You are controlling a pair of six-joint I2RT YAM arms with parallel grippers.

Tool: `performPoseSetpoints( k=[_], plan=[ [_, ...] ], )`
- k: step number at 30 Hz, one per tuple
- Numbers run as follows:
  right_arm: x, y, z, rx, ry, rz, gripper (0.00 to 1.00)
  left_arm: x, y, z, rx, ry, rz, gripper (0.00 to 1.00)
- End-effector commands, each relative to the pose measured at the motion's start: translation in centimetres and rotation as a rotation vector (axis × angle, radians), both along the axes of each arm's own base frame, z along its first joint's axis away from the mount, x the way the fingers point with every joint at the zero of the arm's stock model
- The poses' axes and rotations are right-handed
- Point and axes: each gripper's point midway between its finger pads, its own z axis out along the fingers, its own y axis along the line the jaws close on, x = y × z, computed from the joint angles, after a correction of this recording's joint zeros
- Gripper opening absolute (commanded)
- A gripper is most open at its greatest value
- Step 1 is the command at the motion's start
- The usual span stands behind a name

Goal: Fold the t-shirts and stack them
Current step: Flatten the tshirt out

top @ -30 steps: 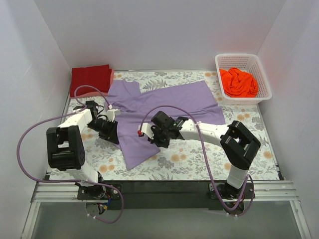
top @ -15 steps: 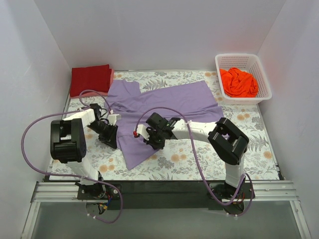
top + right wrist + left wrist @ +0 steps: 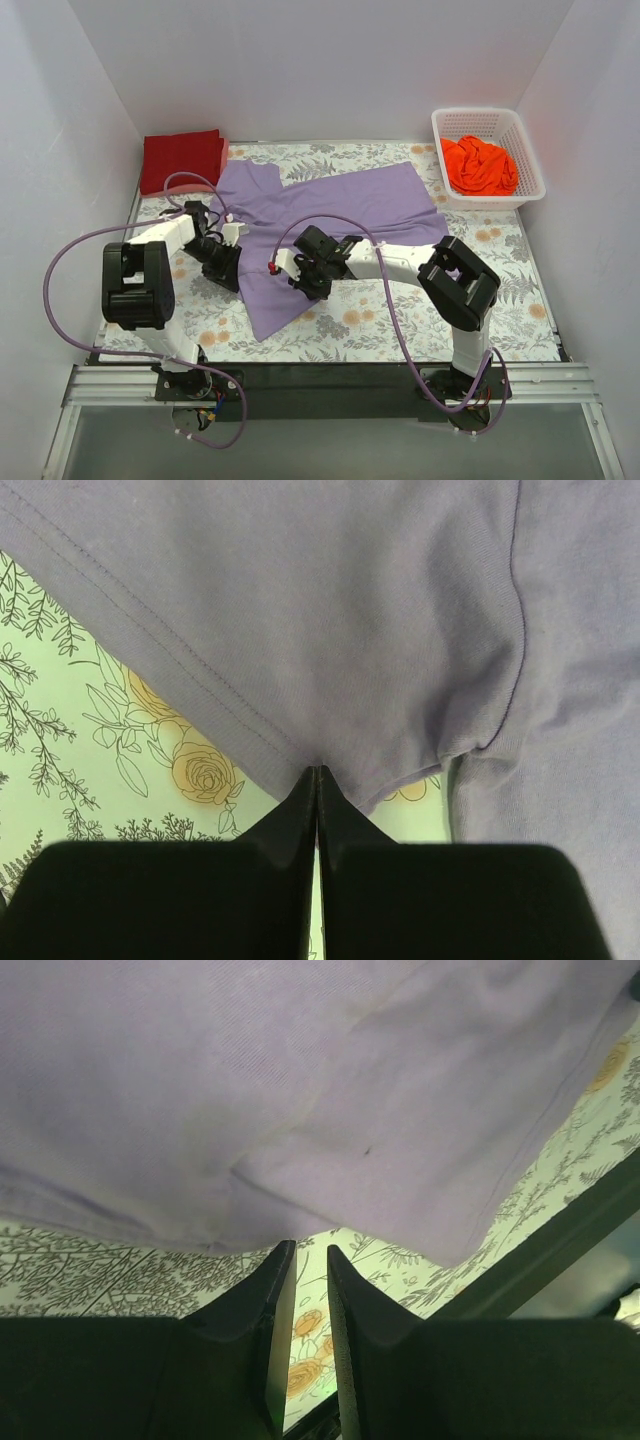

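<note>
Seen from above, a lavender t-shirt (image 3: 340, 205) lies spread and slightly rumpled across the middle of the floral desk cloth (image 3: 400, 310), with one end reaching toward 7 o'clock. A dark red t-shirt (image 3: 182, 158) sits folded in the far corner at 10 o'clock, just beside the lavender one. A bright orange t-shirt (image 3: 480, 165) is bunched inside a white lattice basket (image 3: 476, 113) at 2 o'clock.

Both arms bend low over the lavender shirt's near end. The left gripper (image 3: 235, 268) meets that end's edge on its 9 o'clock side. In the left wrist view its fingers (image 3: 278, 1290) stand a narrow gap apart, their tips at the shirt's hem. No cloth is caught between them.

The right gripper (image 3: 303, 280) rests on the shirt's near end, toward its 3 o'clock side. In the right wrist view its fingers (image 3: 298, 805) are pressed together, pinching the stitched hem, which puckers at the tips.
</note>
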Motion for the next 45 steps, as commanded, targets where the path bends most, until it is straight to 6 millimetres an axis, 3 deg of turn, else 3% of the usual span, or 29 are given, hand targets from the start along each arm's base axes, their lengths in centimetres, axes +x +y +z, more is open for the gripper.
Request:
performPoseSetpoints(
  k=[1, 7, 12, 15, 20, 23, 27, 30, 35, 36, 40, 42, 45],
  plan=[
    [1.0, -1.4, -1.4, -0.067, -0.012, -0.040, 0.01, 1.2, -1.3, 0.9, -0.051, -0.035, 0.017, 0.18],
    [1.4, -1.9, -1.6, -0.080, -0.007, -0.057, 0.01, 0.9, -0.8, -1.2, -0.018, 0.017, 0.041, 0.18],
    [1.3, -2.8, -1.9, -0.102, -0.017, -0.055, 0.01, 0.1, 1.5, -3.5, 0.109, 0.031, 0.031, 0.17],
    [1.2, -3.3, -2.2, -0.117, -0.019, -0.051, 0.01, 0.4, 3.8, -3.2, 0.205, 0.010, 0.020, 0.17],
    [0.1, -2.6, -1.2, -0.083, 0.020, -0.022, 0.01, 1.7, 6.3, -1.0, 0.312, -0.077, -0.051, 0.17],
    [-2.8, -1.2, -0.3, -0.039, 0.087, 0.050, 0.01, 2.0, 5.9, 0.6, 0.286, -0.084, -0.071, 0.17],
    [-9.6, 0.7, 1.8, 0.026, 0.201, 0.249, 0.01, 1.4, 4.6, 2.0, 0.207, -0.066, -0.100, 0.17],
    [-11.3, 0.7, 5.1, 0.118, 0.283, 0.284, 0.02, 2.0, 3.7, 3.6, 0.154, -0.102, -0.095, 0.18],
    [-5.3, -2.6, 9.8, 0.229, 0.266, 0.105, 0.08, 3.5, 0.4, 6.3, -0.005, -0.172, -0.095, 0.18],
    [-2.9, -4.1, 9.9, 0.223, 0.228, 0.043, 0.09, 3.9, 0.0, 6.3, -0.003, -0.188, -0.098, 0.18],
    [2.8, -10.4, 8.0, 0.096, 0.079, -0.156, 0.09, 5.9, -2.4, 5.9, -0.014, -0.267, -0.119, 0.18],
    [5.7, -15.1, 5.9, -0.027, 0.005, -0.267, 0.09, 6.1, -3.6, 5.0, 0.010, -0.263, -0.147, 0.18],
    [8.3, -20.5, 4.1, -0.145, -0.020, -0.391, 0.09, 6.3, -4.4, 3.1, 0.104, -0.287, -0.206, 0.18]
  ],
)
